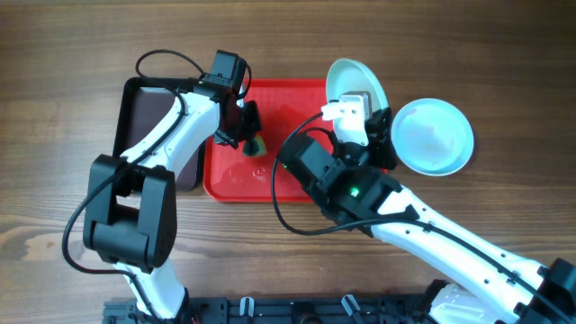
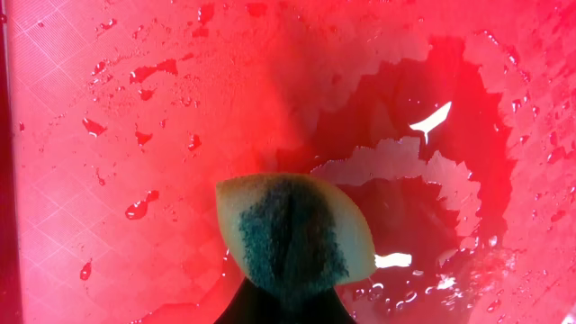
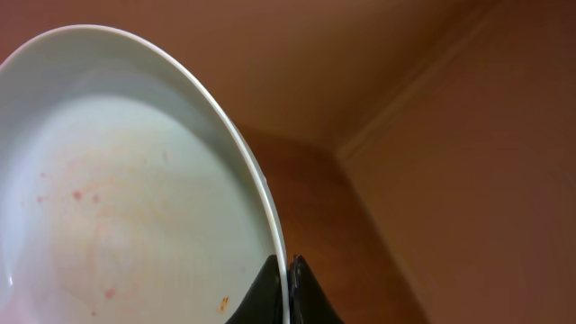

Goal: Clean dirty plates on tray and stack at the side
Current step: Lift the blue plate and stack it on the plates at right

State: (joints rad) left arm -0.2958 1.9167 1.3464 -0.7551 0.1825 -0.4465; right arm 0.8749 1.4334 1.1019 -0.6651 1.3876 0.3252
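On the left side of the tabletop (image 1: 63, 54) lies a black tray (image 1: 135, 117), and the left arm reaches over it towards the red tray (image 1: 279, 184), which lies just beside it. The left gripper (image 1: 245, 135) is closed on a sponge (image 2: 292, 236) (yellow, with a dark green scrubbing face). The sponge sticks out from between the fingers and is over the left part of the red tray. I cannot tell whether it presses on the tray. In the left wrist view, the surface of the tray around the sponge is wet, with many small drops and a wider film of water to the right of it.

More to the right, the right gripper (image 3: 288, 290) is clamped on the rim of the held plate (image 3: 135, 180), with one finger on each side of the edge. This plate is pale and tilted steeply. It is held over the far right corner of the red tray and passes a little beyond the far rim of the tray. Its inner face shows a few faint reddish spots and smears (they are clearest in the right wrist view). I cannot tell whether its lower edge touches the tray.

At the far right, a turquoise plate (image 1: 434, 135) lies flat on the tabletop, just beside the right edge of the red tray and near the right gripper, but apart from it.
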